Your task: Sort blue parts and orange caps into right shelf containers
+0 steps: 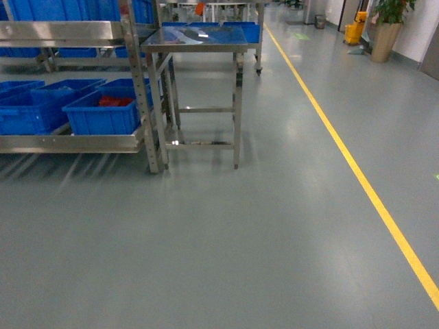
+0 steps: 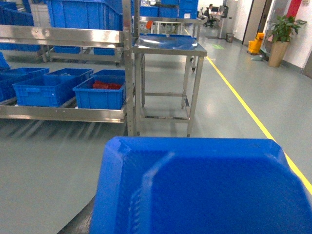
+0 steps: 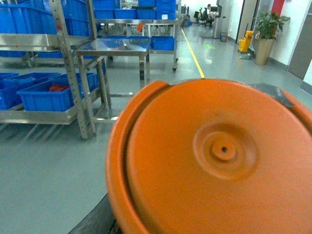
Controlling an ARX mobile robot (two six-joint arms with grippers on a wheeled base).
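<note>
A bright blue part [image 2: 204,187] fills the lower half of the left wrist view, held up off the floor right at the camera. It hides my left gripper's jaws; only a dark finger [image 2: 80,222] shows at its lower left edge. An orange cap [image 3: 214,161] fills the right wrist view the same way, with a dark finger [image 3: 95,219] beneath it. Neither gripper appears in the head view. The blue shelf containers stand on the low shelf at the left. The rightmost blue crate [image 1: 103,115] holds orange-red pieces [image 1: 115,101], and this crate [image 2: 100,95] also shows in the left wrist view.
A steel rack post [image 1: 140,89] stands beside a steel table [image 1: 195,38] just right of the crates. Grey floor lies between me and the shelf. A yellow floor line [image 1: 357,171] runs along the right. A potted plant [image 1: 386,27] and a yellow bucket [image 1: 355,31] are far off.
</note>
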